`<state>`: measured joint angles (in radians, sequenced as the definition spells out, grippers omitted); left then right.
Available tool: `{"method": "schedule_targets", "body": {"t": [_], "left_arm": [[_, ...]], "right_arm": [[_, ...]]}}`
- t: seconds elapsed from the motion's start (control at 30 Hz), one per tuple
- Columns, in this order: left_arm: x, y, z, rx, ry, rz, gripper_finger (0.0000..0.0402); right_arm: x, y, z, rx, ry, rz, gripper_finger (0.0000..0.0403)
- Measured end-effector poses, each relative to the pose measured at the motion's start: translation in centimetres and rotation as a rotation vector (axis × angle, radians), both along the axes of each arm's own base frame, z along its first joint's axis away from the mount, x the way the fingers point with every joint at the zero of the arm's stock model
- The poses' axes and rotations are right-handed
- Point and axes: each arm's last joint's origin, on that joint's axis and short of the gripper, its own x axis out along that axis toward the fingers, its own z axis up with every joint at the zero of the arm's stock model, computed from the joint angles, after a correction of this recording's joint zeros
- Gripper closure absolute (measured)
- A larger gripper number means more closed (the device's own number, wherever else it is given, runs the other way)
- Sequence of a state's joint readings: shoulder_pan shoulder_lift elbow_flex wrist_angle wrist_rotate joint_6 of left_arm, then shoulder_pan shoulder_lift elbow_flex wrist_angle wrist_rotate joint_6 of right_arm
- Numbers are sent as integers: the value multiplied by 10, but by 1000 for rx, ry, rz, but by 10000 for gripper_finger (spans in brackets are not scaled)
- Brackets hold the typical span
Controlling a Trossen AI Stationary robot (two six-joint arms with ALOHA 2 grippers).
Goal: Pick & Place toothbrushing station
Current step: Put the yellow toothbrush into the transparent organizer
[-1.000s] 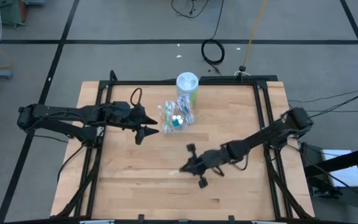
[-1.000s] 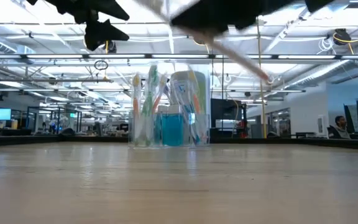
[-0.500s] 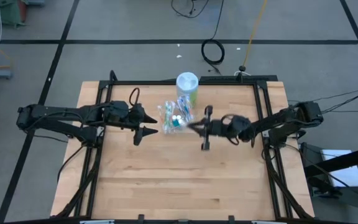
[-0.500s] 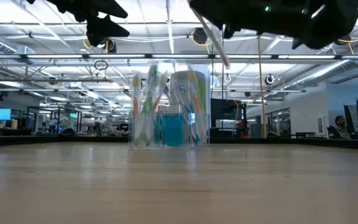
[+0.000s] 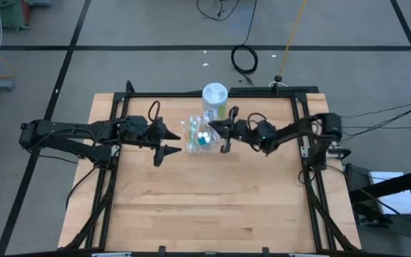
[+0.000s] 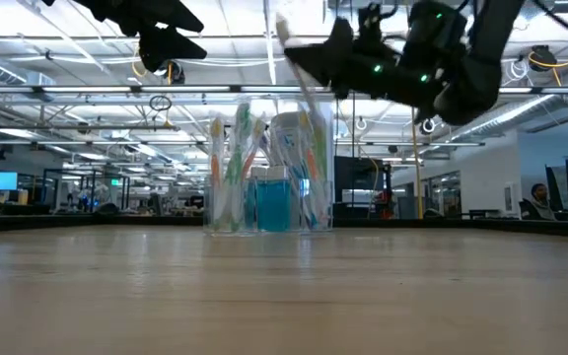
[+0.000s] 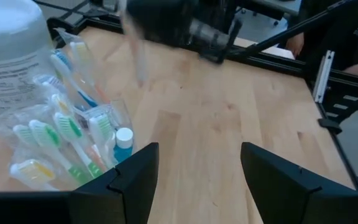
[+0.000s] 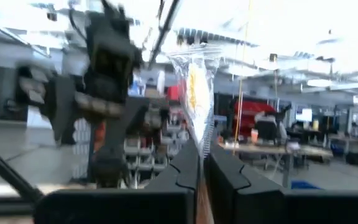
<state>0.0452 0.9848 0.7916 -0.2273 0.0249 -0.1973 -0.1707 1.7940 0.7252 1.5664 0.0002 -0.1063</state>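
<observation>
**Pastel brush in transit to the station**

Wooden table (image 5: 191, 214) is carrying the toothbrushing station (image 5: 203, 133) near its far edge, just in front of a white-lidded canister (image 5: 215, 96). The right gripper (image 5: 213, 128) is hanging above the station's right side with its fingers pressed together on a packaged toothbrush (image 8: 194, 93), a slim wrapped item with an orange-yellow patch showing through clear film. The left gripper (image 5: 168, 141) is waiting just to the station's left, raised off the table, with its fingers spread wide and nothing between them.

Progress, as judged: most of the set is already standing in the clear cup (image 6: 269, 192), so the work appears well advanced. This 1 brush is not yet released, and no others are showing loose on the table.

Condition: the brushes are standing upright and fanned, in green, white and orange tones, around blue tubes (image 7: 123, 142) with white caps.
</observation>
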Motion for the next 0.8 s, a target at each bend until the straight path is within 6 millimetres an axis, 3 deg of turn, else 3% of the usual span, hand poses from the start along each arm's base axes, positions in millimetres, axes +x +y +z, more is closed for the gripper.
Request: {"method": "schedule_targets", "body": {"t": [0.23, 0.43, 0.67, 0.8], "left_arm": [[0, 0, 0, 22, 0, 1, 167], [0, 0, 0, 22, 2, 1, 167], [0, 0, -1, 21, 12, 0, 167], [0, 0, -1, 15, 12, 2, 167]], "right_arm": [[35, -12, -27, 41, 43, -67, 401], [44, -18, -46, 96, 80, -233, 402], [46, -1, -53, 18, 130, -285, 400], [45, 14, -48, -1, 147, -415, 401]]}}
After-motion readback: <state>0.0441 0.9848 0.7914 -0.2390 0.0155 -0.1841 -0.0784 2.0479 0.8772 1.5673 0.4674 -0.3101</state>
